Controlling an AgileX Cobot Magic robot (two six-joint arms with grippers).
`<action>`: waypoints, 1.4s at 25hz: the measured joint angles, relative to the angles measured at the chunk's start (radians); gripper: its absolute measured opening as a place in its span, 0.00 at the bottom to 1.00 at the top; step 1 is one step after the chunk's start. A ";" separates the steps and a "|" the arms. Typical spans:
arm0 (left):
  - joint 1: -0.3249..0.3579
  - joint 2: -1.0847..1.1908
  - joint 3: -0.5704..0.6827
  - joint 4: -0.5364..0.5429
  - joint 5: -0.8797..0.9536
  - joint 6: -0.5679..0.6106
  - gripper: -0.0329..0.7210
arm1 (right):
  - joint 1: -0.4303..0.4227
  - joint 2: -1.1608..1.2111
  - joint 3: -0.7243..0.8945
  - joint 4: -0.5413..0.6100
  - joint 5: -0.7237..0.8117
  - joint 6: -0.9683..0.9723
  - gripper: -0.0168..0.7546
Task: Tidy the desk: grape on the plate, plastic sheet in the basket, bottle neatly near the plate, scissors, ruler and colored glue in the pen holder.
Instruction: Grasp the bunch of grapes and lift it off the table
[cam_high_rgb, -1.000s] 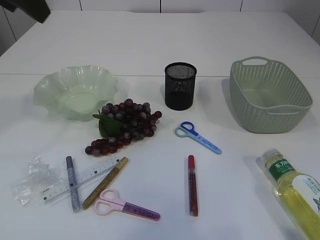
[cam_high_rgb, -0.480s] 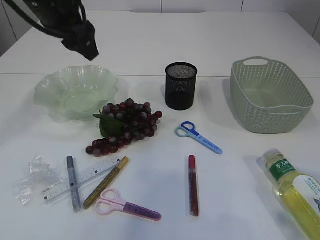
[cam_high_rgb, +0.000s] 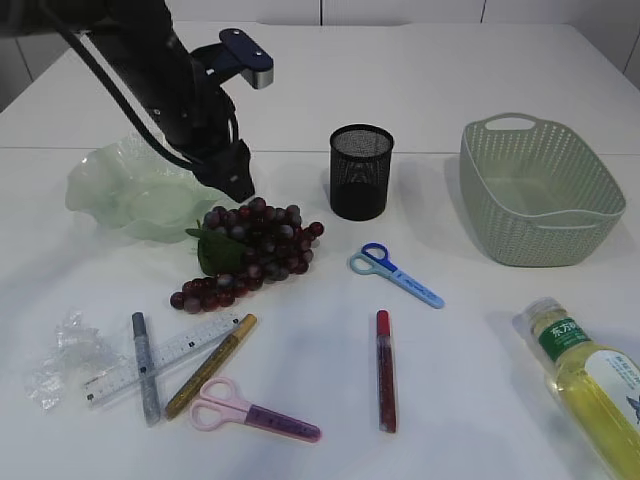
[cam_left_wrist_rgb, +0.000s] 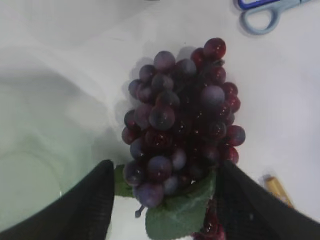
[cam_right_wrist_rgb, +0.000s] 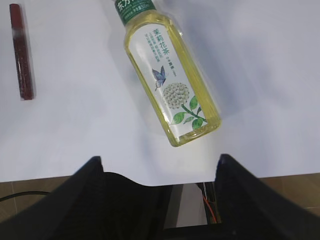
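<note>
Your left gripper (cam_left_wrist_rgb: 162, 200) has swung in over the grapes (cam_high_rgb: 248, 252) beside the plate (cam_high_rgb: 120, 195), fingers (cam_left_wrist_rgb: 85, 205) apart, holding nothing. Right gripper (cam_right_wrist_rgb: 157, 175) gapes over the bottle (cam_right_wrist_rgb: 170, 82), near the table's (cam_high_rgb: 300, 90) front right corner.

Plate (cam_high_rgb: 110, 195) far left, grape (cam_high_rgb: 250, 250) just right of it. Pen holder (cam_high_rgb: 361, 171) behind centre, basket (cam_high_rgb: 540, 190) right of that. Scissors (cam_high_rgb: 395, 273) before holder; glue (cam_high_rgb: 385, 370) nearer still. Bottle (cam_high_rgb: 590, 385) lying front right. Front left: sheet (cam_high_rgb: 62, 360), ruler (cam_high_rgb: 160, 358) crossed by glue sticks (cam_high_rgb: 146, 367), second scissors (cam_high_rgb: 255, 412).
</note>
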 joint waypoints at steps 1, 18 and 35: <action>-0.005 0.007 0.000 -0.005 -0.010 0.002 0.67 | 0.000 0.000 0.000 0.000 -0.002 0.000 0.71; -0.041 0.163 -0.119 0.045 -0.036 0.011 0.79 | 0.000 0.002 0.000 -0.002 -0.002 -0.013 0.71; -0.025 0.277 -0.129 0.098 -0.036 0.011 0.79 | 0.000 0.002 0.000 -0.011 -0.004 -0.021 0.71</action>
